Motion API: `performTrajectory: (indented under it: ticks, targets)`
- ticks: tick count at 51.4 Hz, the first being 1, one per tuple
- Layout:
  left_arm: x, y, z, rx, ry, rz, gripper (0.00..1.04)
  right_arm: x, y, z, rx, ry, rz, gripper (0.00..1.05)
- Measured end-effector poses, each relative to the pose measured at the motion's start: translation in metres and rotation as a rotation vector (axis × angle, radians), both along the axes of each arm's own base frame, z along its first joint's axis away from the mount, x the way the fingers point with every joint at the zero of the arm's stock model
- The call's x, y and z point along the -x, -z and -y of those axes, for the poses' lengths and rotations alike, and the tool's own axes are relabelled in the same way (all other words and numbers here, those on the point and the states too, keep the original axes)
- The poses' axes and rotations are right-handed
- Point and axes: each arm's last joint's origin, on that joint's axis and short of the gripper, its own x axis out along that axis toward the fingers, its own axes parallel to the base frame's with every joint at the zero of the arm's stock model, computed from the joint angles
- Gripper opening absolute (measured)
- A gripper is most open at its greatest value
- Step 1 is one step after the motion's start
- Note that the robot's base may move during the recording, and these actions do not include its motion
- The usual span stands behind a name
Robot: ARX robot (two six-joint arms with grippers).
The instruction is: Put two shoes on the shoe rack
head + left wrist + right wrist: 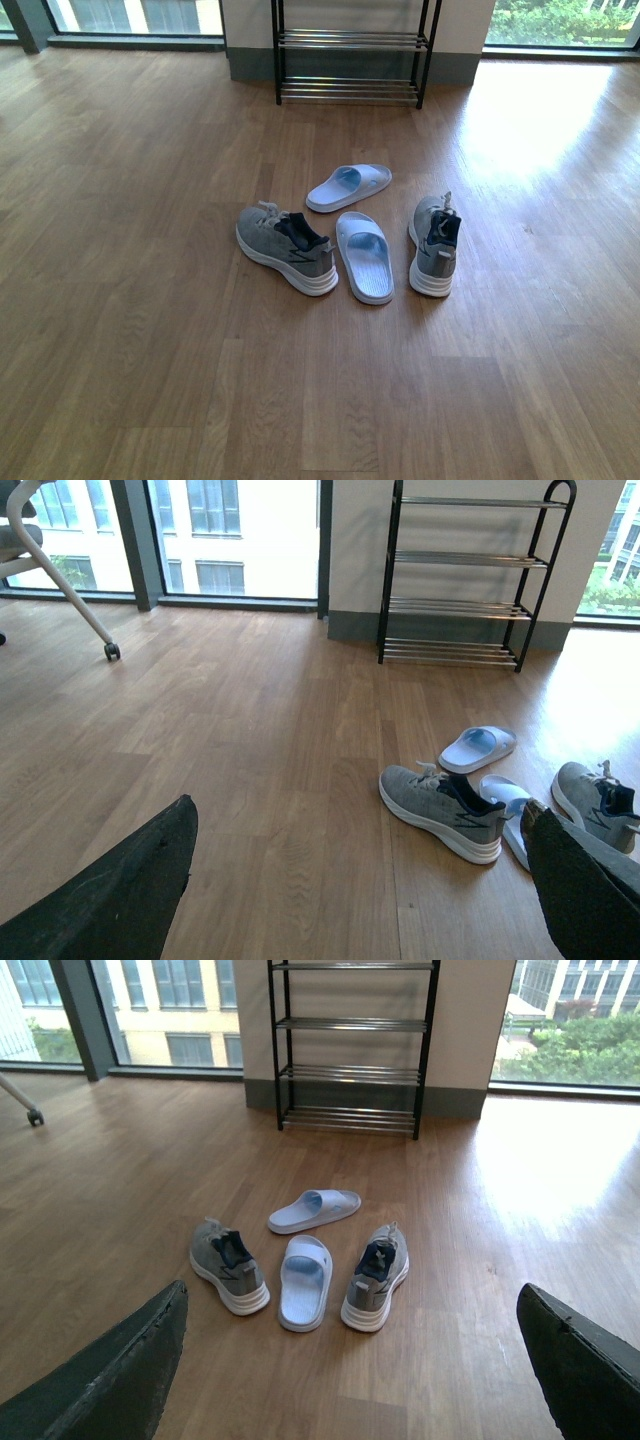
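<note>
Two grey knit shoes with white soles lie on the wood floor: the left one (285, 249) angled, the right one (434, 245) pointing away from me. They also show as the left shoe (442, 806) (228, 1266) and the right shoe (598, 802) (376, 1276). The black shoe rack (350, 55) (462, 575) (350, 1048) with chrome bars stands against the far wall, its tiers bare. My left gripper (360, 880) and right gripper (350, 1360) are open, held above the floor short of the shoes. Neither arm shows in the front view.
Two pale blue slides lie between and beyond the shoes: one (364, 256) between them, the other (348, 187) toward the rack. A chair leg with a castor (110, 652) stands at the far left by the windows. Bare floor surrounds the footwear.
</note>
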Motion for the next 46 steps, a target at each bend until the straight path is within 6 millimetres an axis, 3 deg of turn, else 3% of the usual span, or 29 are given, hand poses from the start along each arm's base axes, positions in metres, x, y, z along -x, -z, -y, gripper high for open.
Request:
performTrajectory:
  ticks: [46]
  targets:
    - [0.0000, 0.0000, 0.0000, 0.000, 0.000, 0.000, 0.95, 0.0000, 0.0000, 0.0000, 0.000, 0.000, 0.000, 0.95]
